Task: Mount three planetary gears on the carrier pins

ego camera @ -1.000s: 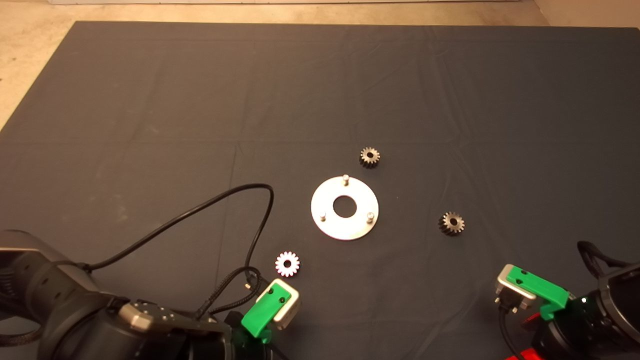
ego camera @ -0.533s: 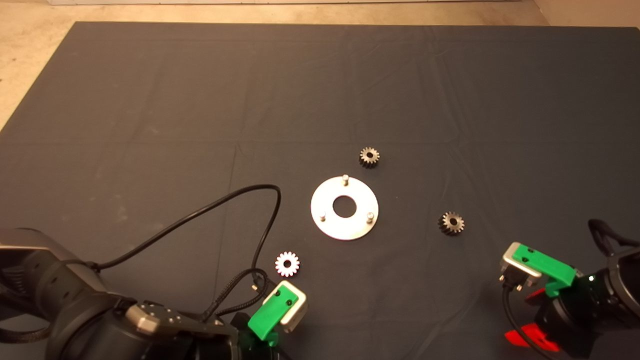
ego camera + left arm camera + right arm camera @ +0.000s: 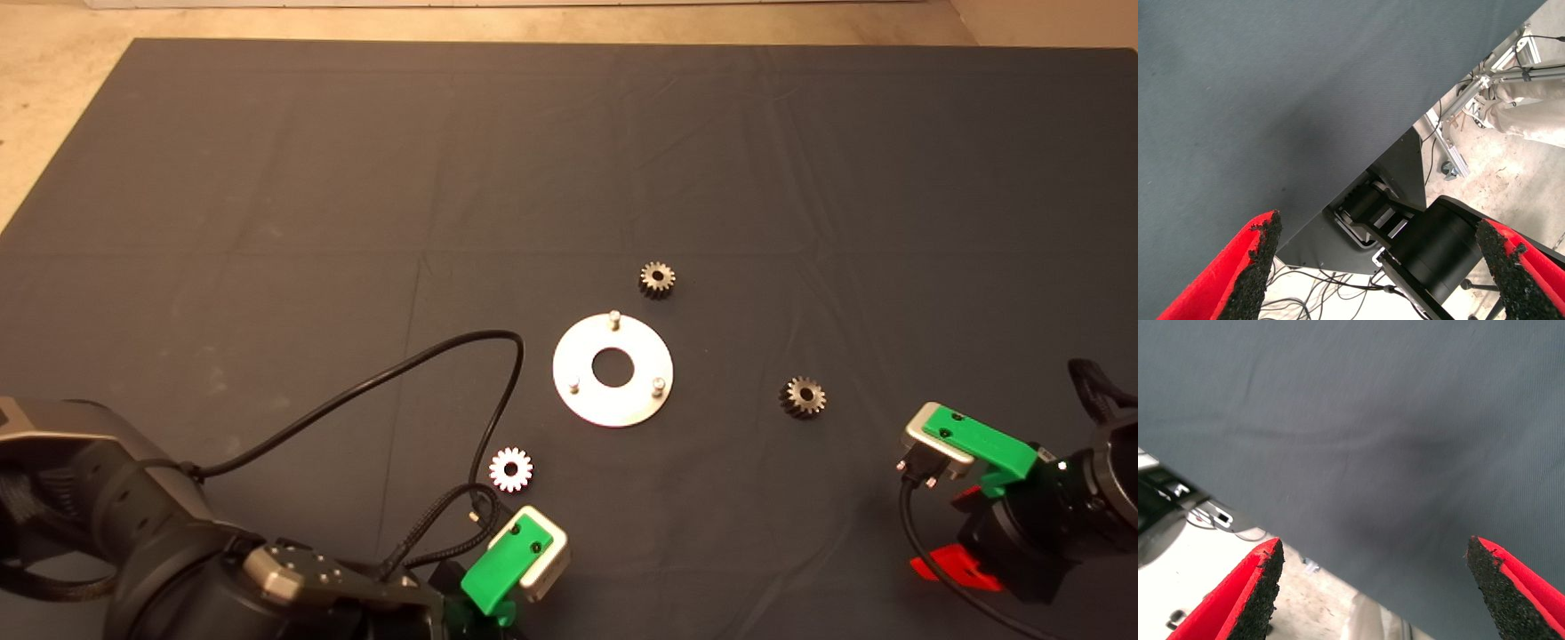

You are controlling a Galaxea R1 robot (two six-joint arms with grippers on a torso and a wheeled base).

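The disc (image 3: 613,370) lies flat on the mat (image 3: 267,178), its three carrier pins (image 3: 614,316) bare. Three planetary gears lie loose around it — a dark gear (image 3: 657,279) just beyond, another dark gear (image 3: 803,396) well to its right, a shiny gear (image 3: 511,468) near its lower left. The left gripper (image 3: 1378,267) and the right gripper (image 3: 1371,587) hover near the mat's front edge — fingers partly open, empty.

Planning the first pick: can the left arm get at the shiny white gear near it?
Probably yes. The white gear lies flat on the mat, just beyond the open left gripper. Only the arm's own black cable curves alongside it.
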